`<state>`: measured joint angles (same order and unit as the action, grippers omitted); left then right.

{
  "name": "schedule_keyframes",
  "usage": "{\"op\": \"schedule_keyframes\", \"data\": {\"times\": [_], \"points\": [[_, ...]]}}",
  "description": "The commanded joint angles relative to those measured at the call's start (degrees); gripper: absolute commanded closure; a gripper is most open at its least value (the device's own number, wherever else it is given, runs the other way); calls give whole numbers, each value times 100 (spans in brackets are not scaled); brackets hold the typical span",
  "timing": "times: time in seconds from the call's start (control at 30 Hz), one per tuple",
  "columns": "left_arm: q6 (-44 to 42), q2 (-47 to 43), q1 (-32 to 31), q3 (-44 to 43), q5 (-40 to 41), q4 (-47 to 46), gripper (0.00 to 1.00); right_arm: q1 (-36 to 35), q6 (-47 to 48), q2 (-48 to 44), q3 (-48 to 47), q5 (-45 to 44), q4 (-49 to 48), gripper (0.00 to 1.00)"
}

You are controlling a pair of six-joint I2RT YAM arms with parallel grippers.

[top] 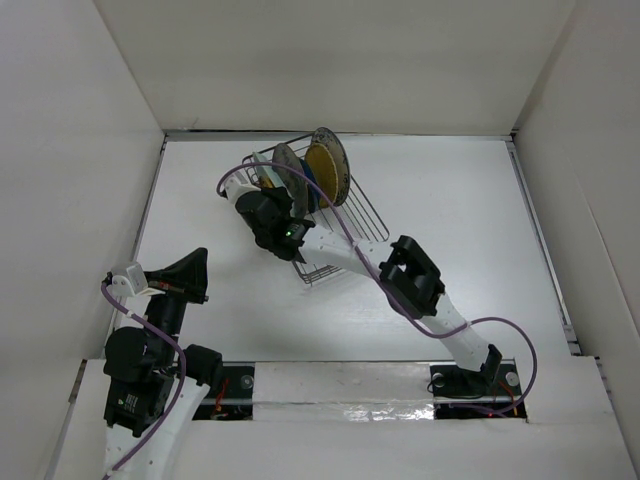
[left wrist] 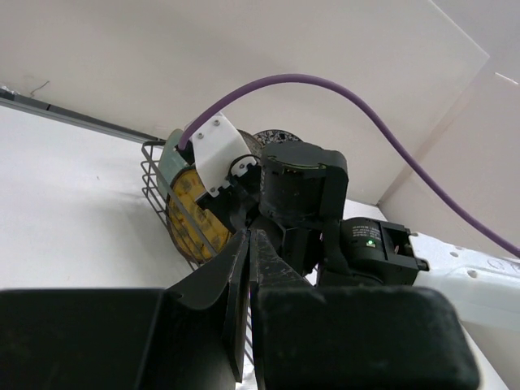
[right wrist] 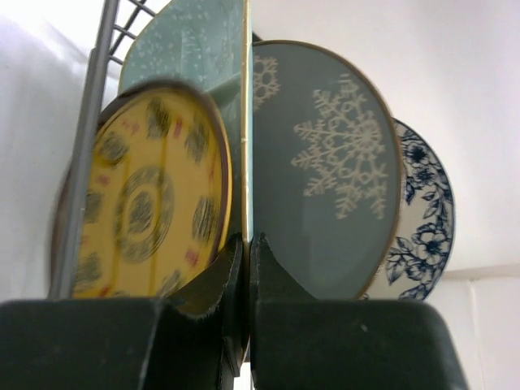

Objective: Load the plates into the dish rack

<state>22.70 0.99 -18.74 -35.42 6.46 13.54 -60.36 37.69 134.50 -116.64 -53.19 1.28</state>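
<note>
The grey wire dish rack (top: 365,215) stands at the back middle with several plates upright in it. My right gripper (top: 268,205) reaches into its left end. In the right wrist view the gripper (right wrist: 247,240) is shut on the thin edge of a gold plate (right wrist: 246,122), seen edge-on. Left of it stand the yellow plate (right wrist: 146,203) and the mint plate (right wrist: 187,41). Right of it stand the grey plate with the white motif (right wrist: 333,162) and the white plate with the blue floral rim (right wrist: 422,236). My left gripper (top: 200,262) is shut and empty, raised at the left, also seen in its own view (left wrist: 250,234).
White walls close in the table at the back and on both sides. The right arm (top: 410,275) lies diagonally across the middle, its purple cable (left wrist: 341,89) looping over it. A rack wire (right wrist: 89,146) runs close to the yellow plate.
</note>
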Motion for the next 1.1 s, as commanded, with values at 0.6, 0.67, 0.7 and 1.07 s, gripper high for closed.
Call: {"op": "schedule_keyframes", "data": {"times": [0.6,0.67,0.7,1.07], "points": [[15,-20,-42,-97,-66,-264,99,191,-1492,-968,299,-122,-708,48],[7,-3,-42,-97,-66,-264,99,244,-1554,-1214,396,-113,-682,45],[15,-3,-42,-97,-66,-264,99,244,-1633,-1302,422,-104,-655,44],[-11,164,-42,-88,-101,-282,98,297,-2958,-3269,2020,448,-769,84]]}}
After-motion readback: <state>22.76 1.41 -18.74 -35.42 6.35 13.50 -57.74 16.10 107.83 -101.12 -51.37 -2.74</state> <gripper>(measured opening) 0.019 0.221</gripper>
